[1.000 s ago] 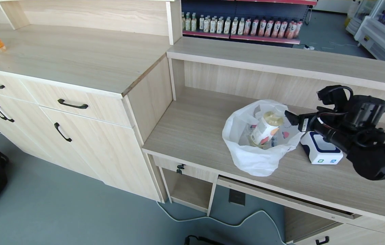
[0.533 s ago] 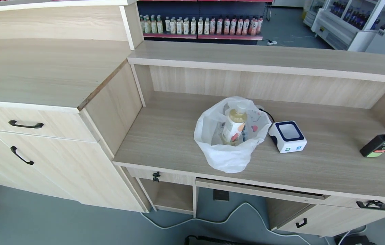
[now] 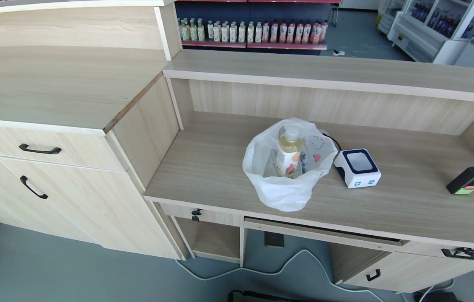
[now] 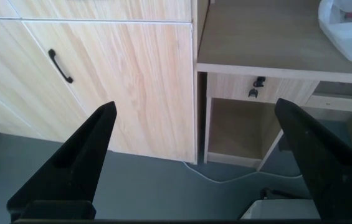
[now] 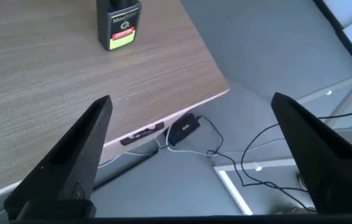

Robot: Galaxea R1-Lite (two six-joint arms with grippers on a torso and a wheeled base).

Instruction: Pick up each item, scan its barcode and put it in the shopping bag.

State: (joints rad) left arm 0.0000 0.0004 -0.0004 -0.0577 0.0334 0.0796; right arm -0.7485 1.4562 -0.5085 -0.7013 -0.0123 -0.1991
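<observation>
— Bottle [image 3: 289, 152] of pale drink: where is it?
— Upright in the white shopping bag [image 3: 283, 191] on the counter [image 3: 220, 167], cap up. The bag hides its base. The scanner [image 3: 357, 167] sits just beside the bag.
— And the dark bottle [image 3: 470, 179]?
— Far right on the counter, cap aimed away and rightward. Standing or lying, I can't tell.
— Any changes?
— A second ago the right arm hung by the bag; now it's over the counter's right end. The camera swung too.
— Grippers?
— Left gripper [image 4: 194, 162] and right gripper [image 5: 191, 162] are both spread wide, holding nothing.
</observation>
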